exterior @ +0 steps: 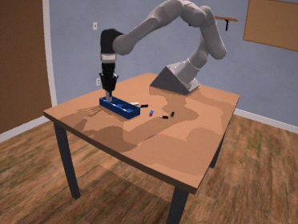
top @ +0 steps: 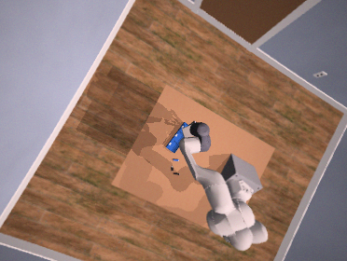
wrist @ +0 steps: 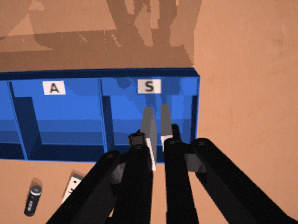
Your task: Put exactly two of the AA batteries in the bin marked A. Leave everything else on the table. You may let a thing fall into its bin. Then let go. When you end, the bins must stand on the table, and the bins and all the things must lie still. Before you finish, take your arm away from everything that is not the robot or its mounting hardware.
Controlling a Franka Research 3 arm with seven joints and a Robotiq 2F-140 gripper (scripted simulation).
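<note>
The top view looks down from high overhead, taking in the table (top: 219, 126) and surrounding floor (top: 65, 186). The exterior view faces the arm (top: 219, 191) (exterior: 160, 18) obliquely from across the table (exterior: 160, 140), at middle range; both share the tray (top: 173, 145) (exterior: 134, 114). The wrist view looks down close over the tray (wrist: 103, 120), its lens apparently just behind the fingers.
</note>
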